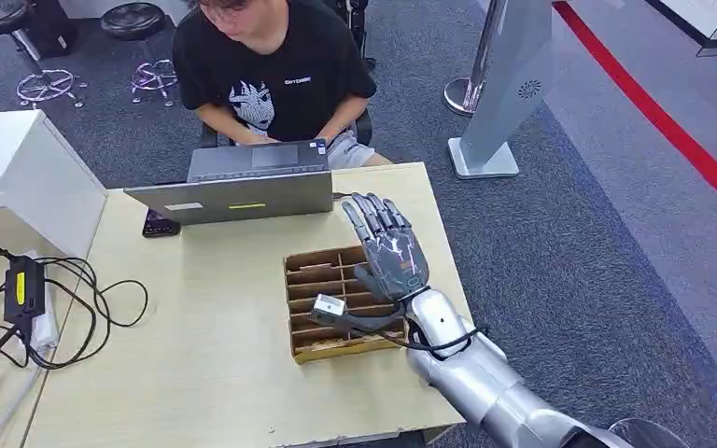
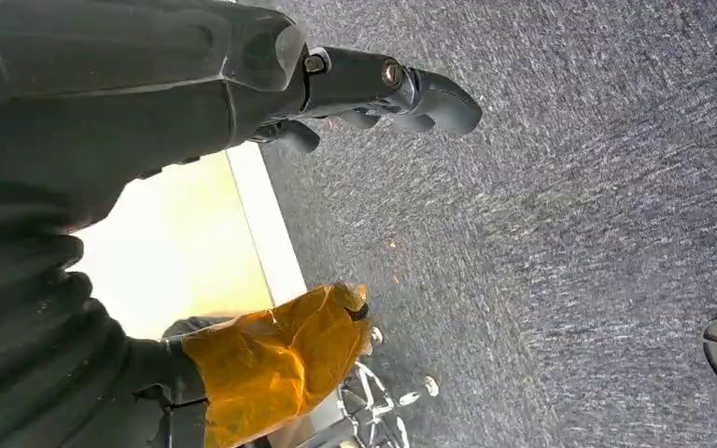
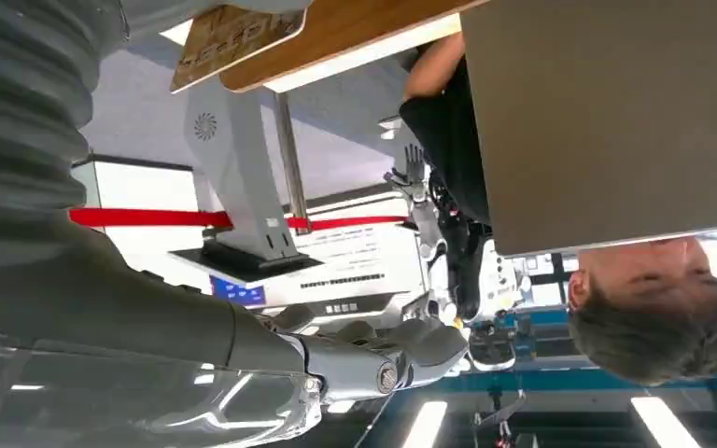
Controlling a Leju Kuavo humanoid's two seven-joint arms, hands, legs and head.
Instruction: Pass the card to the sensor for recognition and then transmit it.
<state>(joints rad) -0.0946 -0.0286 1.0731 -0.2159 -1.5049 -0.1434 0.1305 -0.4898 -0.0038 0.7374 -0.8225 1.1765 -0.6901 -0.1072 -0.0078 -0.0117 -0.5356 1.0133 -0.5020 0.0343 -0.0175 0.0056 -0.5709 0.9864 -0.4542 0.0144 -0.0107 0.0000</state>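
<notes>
A brown cardboard divider box (image 1: 317,280) sits on the pale wooden table (image 1: 196,355), in front of a grey laptop (image 1: 243,191). My right hand (image 1: 387,250) hovers over the box's right side, fingers tilted upward and stretched apart, holding nothing. In the right wrist view its thumb (image 3: 373,366) sticks out free, and the box's edge (image 3: 233,35) lies close by. I cannot make out a card among the slots. A small black device (image 1: 160,225) lies by the laptop's left corner. My left hand (image 2: 373,89) hangs over the carpet with loose fingers and nothing in them.
A person in a black T-shirt (image 1: 275,75) sits behind the laptop, facing me. Cables and a black power brick (image 1: 23,285) lie at the table's left. A white cabinet (image 1: 19,177) stands at the left, and a grey kiosk stand (image 1: 504,93) on the carpet at the right.
</notes>
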